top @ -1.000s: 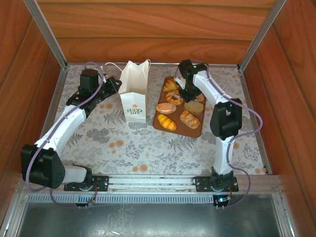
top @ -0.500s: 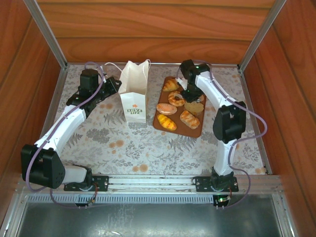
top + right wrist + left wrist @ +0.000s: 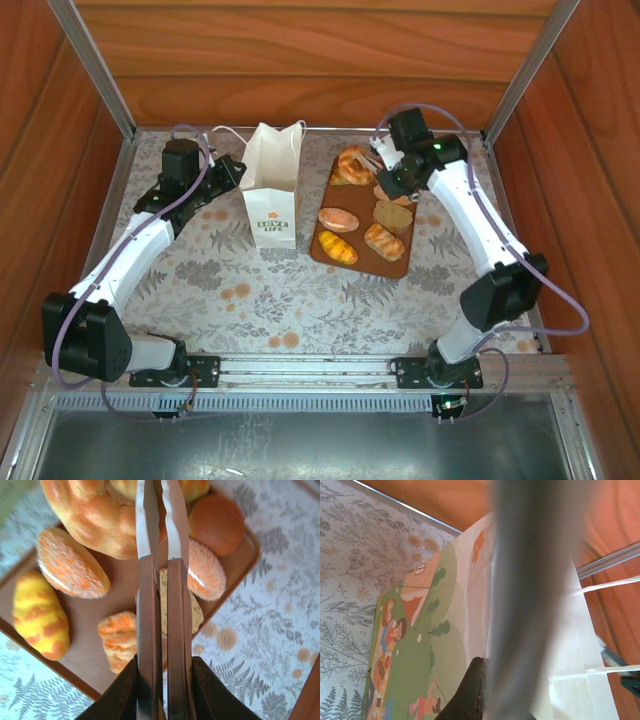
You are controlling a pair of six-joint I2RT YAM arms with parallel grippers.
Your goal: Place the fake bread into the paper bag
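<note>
The white paper bag stands upright left of the brown board. My left gripper is shut on the bag's left rim. In the left wrist view its fingers press together against the bag's illustrated side. My right gripper hangs over the board's far end, shut on a big golden glazed fake bread. That bread bulges on both sides of the fingertips. Still on the board lie an oval roll, a yellow striped one and another roll.
A dark flat slice lies on the board beside the rolls. Wooden walls and metal rails enclose the flowered tablecloth. In the right wrist view the board sits well below the fingers, with the striped pastry at its left.
The right gripper closed on the round glazed pastry in the middle of the board and lifted it up and back. The right arm's elbow swung outward. The left arm stayed put.
</note>
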